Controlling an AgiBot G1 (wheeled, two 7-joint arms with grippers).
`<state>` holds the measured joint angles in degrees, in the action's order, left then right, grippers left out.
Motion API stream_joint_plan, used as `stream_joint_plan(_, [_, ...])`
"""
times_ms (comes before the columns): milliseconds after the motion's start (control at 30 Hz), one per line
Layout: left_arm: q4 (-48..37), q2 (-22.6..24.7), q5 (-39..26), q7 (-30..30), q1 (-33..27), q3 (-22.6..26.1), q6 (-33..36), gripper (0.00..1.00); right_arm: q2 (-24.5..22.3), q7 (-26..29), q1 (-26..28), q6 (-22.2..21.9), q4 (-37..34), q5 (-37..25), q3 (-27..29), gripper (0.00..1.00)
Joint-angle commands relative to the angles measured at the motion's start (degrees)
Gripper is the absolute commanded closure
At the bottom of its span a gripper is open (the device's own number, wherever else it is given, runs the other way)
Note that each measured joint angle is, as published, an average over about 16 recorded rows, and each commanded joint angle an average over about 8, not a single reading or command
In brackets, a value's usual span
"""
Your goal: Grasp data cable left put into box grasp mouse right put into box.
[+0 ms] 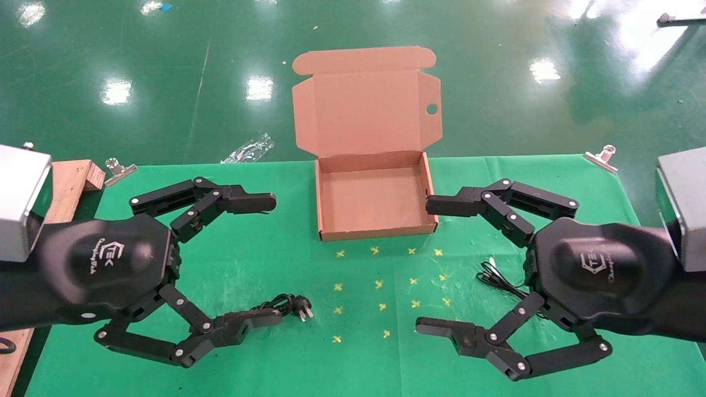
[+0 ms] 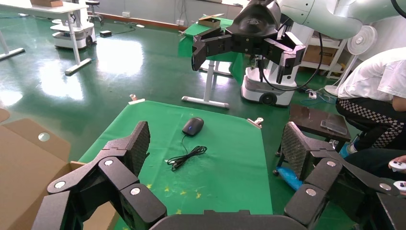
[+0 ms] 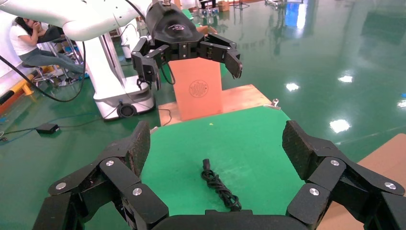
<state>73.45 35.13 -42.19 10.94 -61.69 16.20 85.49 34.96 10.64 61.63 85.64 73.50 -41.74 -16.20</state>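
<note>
Head view: we see the box (image 1: pixel 375 201) standing open at the far middle of the green cloth (image 1: pixel 276 353), its lid tilted back and a round hole showing in the lid's right side flap; the tray holds nothing that we can see. The left gripper (image 1: pixel 273 259) hovers over the left half of the cloth with its fingers spread wide and nothing between them. The right gripper (image 1: pixel 427 264) mirrors it over the right half, equally wide and equally unladen.

The data cable (image 1: pixel 287 304) lies on the cloth near the front, its pronged plug pointing toward the centre; in the head view we make out only the plug and a little of the coil, the rest being covered by the lower finger of the left gripper. The right wrist view shows the bundle whole (image 3: pixel 218 184), lying well clear of the box.

The mouse (image 2: pixel 193 126) cannot be seen from the head camera, where the right hand's body hides it; only a tangle of its thin cord (image 1: pixel 496 278) emerges beside that hand. The left wrist view gives the mouse plainly, toward the right side of the cloth, with the cord (image 2: pixel 186 157) looped loosely near it. In both wrist views only a corner of the box enters the frame.
</note>
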Motion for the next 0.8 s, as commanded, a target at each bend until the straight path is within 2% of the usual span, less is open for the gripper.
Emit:
stream_joint_plan(33, [0.0, 0.0, 0.0, 0.0, 0.0, 0.0, 0.0, 0.0, 0.0, 0.0, 0.0, 0.0, 0.0, 0.0, 0.0, 0.0])
stream_joint_plan(800, [0.0, 0.0, 0.0, 0.0, 0.0, 0.0, 0.0, 0.0, 0.0, 0.0, 0.0, 0.0, 0.0, 0.0, 0.0, 0.0])
